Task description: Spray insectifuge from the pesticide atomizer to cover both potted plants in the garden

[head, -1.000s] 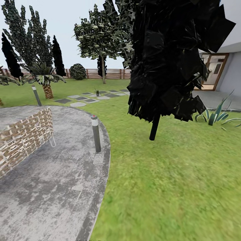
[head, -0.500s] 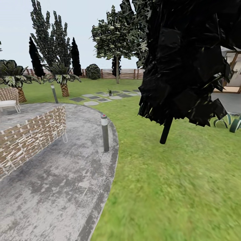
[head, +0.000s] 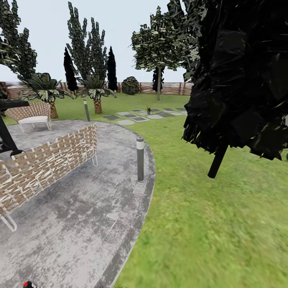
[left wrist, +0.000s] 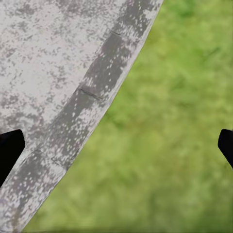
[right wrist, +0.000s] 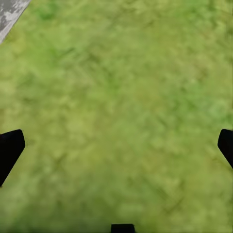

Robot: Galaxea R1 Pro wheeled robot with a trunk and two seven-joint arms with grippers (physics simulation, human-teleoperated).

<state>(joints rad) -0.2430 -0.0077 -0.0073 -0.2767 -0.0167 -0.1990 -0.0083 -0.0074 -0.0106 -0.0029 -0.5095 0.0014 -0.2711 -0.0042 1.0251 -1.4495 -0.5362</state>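
I am out on the garden lawn (head: 208,224), beside the round grey patio (head: 72,208). Far off, one small potted plant (head: 149,110) stands among the flat stepping stones (head: 138,117); it is too small for detail. The pesticide atomizer just shows its red top at the bottom left edge of the head view. In the left wrist view my left gripper (left wrist: 116,145) is open above the patio's edge and the grass, its dark fingertips (left wrist: 9,148) spread wide with nothing between them. My right gripper (right wrist: 116,145) is open too, over bare grass.
A woven bench back (head: 48,160) stands on the patio, with a woven chair (head: 34,114) farther off. Bollard lights (head: 140,158) line the patio rim. A dark-leaved tree's trunk (head: 217,162) rises from the lawn at right. Palms (head: 97,94) and a slatted fence (head: 170,88) stand behind.
The whole picture has slid to the right, so the camera has turned left. The woven chair and more of the patio have come into view; the house at right has left it.
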